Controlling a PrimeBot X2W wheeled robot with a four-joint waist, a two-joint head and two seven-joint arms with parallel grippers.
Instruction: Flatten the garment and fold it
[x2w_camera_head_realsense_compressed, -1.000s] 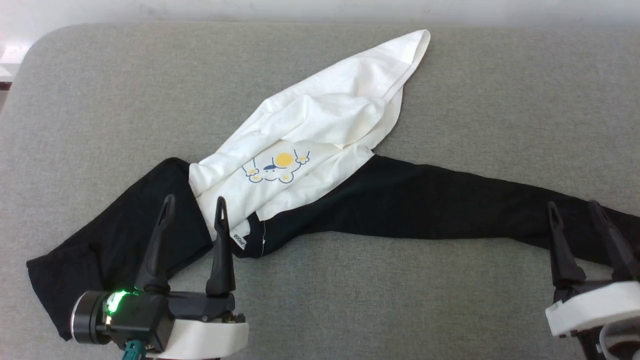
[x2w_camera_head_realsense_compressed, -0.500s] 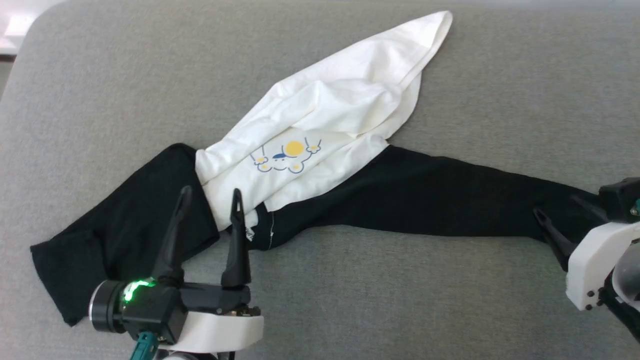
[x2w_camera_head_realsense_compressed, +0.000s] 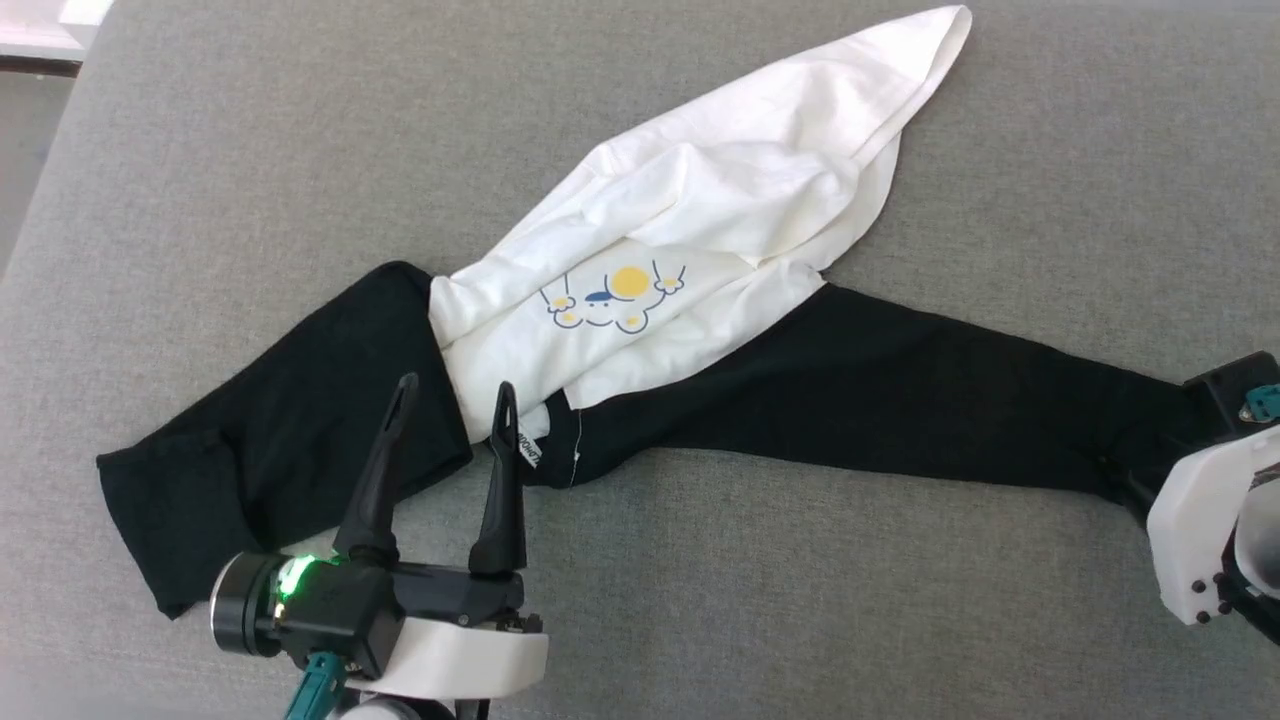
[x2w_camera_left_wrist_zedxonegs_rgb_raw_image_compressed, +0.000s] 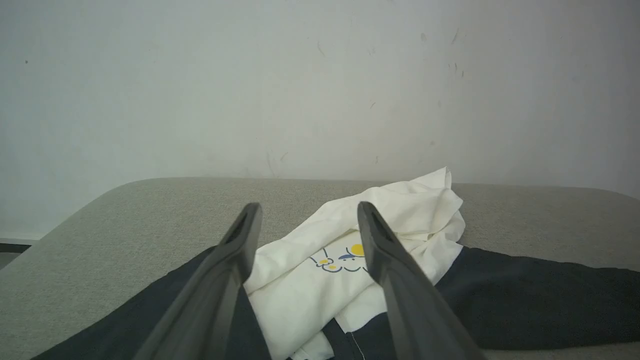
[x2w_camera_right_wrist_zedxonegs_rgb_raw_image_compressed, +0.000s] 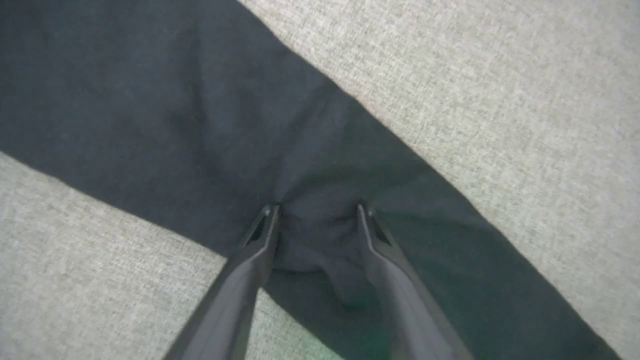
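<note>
Under the right tool (x2w_camera_right_wrist_zedxonegs_rgb_raw_image_compressed: 316, 212) lies the garment (x2w_camera_head_realsense_compressed: 720, 190); sleeve (x2w_camera_right_wrist_zedxonegs_rgb_raw_image_compressed: 150, 125) nearly flat.

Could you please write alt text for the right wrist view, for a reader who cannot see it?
The right gripper, fingers apart, presses its tips into a black sleeve of the garment, and the cloth puckers between them. The sleeve runs diagonally from upper left to lower right across a grey woven surface.
</note>
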